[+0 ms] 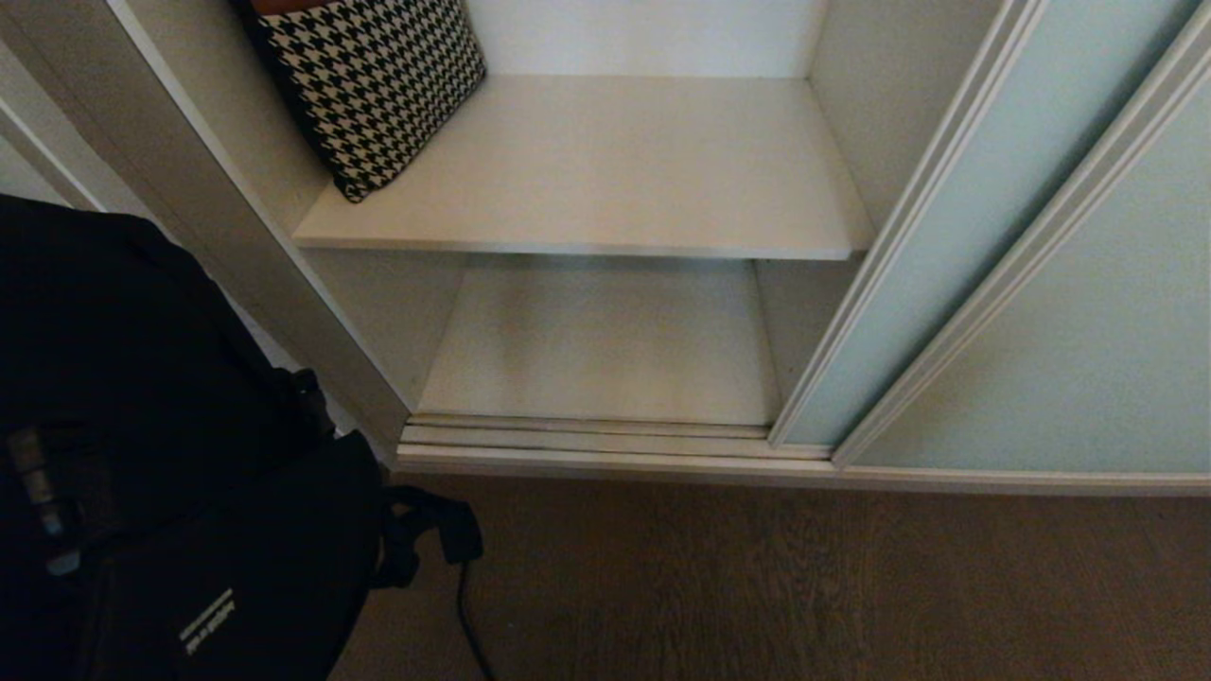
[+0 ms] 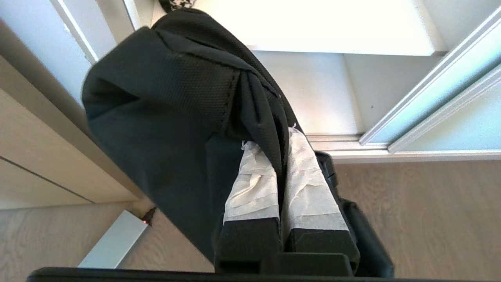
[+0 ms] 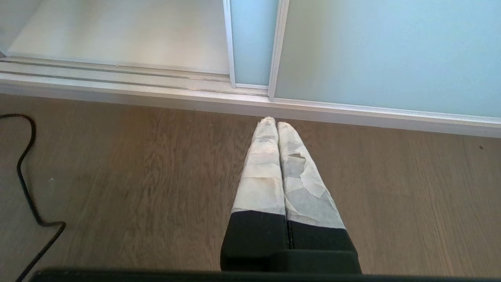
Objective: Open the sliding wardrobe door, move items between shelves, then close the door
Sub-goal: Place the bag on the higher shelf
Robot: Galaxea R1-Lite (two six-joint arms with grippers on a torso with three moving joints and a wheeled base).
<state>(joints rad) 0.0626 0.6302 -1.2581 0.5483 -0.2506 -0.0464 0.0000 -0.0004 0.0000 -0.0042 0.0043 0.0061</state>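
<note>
nearest, at the left, the black bag (image 1: 170, 454) hangs clear of the wooden floor (image 1: 804, 586), its fabric pinched between the taped fingers (image 2: 254, 184) of the left hand (image 2: 280, 156), which is clamped tight on it; gripping a fold likely lets the floppy bag swing free for carrying to a shelf. the right hand (image 3: 274, 123) is closed on nothing, pointing at the floor near the door track, seemingly parked. beyond, the sliding door (image 1: 956, 236) stands pushed to the right, leaving the wardrobe open. the lower shelf (image 1: 605, 350) is bare, and on the upper shelf (image 1: 615, 170) a houndstooth cushion (image 1: 378, 85) leans in the far left corner, leaving room beside it.
</note>
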